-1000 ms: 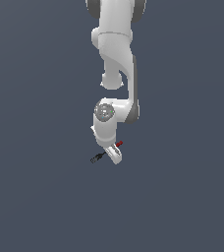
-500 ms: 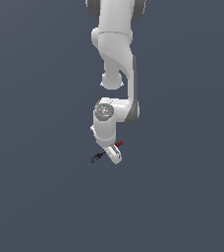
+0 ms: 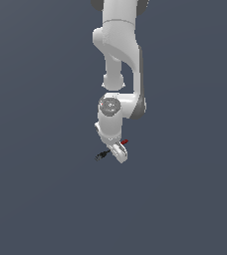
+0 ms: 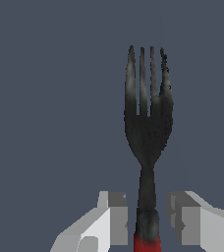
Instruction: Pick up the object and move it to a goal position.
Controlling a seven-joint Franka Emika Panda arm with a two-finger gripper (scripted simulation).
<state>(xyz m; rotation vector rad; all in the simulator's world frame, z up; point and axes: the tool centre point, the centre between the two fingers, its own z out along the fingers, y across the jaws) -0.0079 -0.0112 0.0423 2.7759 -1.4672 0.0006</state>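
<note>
The object (image 4: 147, 123) is a small fork with a dark grey pronged head and a red handle end. In the wrist view its neck lies between the two white fingers (image 4: 115, 219), with a narrow gap on each side. My gripper (image 4: 147, 216) is closed and holds the fork where the grey neck meets the red handle. In the exterior view the gripper (image 3: 118, 152) points down over the middle of the object (image 3: 103, 154). The dark head sticks out toward the exterior view's left and the red tip toward its right. The fork's middle is hidden behind the fingers there.
The white arm (image 3: 118, 55) comes down from the upper edge of the exterior view. Around it there is only a plain dark grey-blue surface (image 3: 46, 199), with no other objects or edges in sight.
The arm and the fork have moved together a little up and to the right in the exterior view.
</note>
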